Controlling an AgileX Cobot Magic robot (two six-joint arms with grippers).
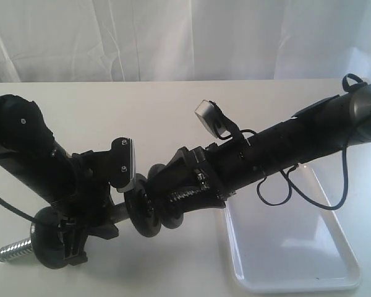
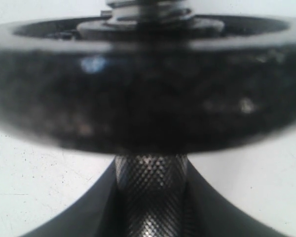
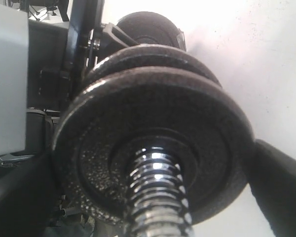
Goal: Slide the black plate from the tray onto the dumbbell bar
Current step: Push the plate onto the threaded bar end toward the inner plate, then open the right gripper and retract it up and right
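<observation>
The dumbbell bar [image 2: 150, 192] is held off the table by my left gripper [image 2: 150, 202], whose fingers are shut on its knurled grip, just behind a black disc [image 2: 148, 94]. In the exterior view that gripper [image 1: 105, 213] sits between an end disc [image 1: 46, 242] and two discs on the other side. My right gripper [image 3: 153, 180] has the black plate [image 3: 187, 123] between its fingers [image 3: 281, 187], not gripped. The plate is threaded over the bar's shiny screw end [image 3: 158, 197], close to the second disc [image 3: 148, 57]. Seen from outside, the plate [image 1: 173, 218] is at my right gripper [image 1: 185, 192].
The white tray [image 1: 297, 253] lies at the front right of the table, under my right arm, with nothing visible in it. The bar's other threaded end [image 1: 13, 250] sticks out at the front left. A cable [image 1: 309, 189] hangs below the right arm.
</observation>
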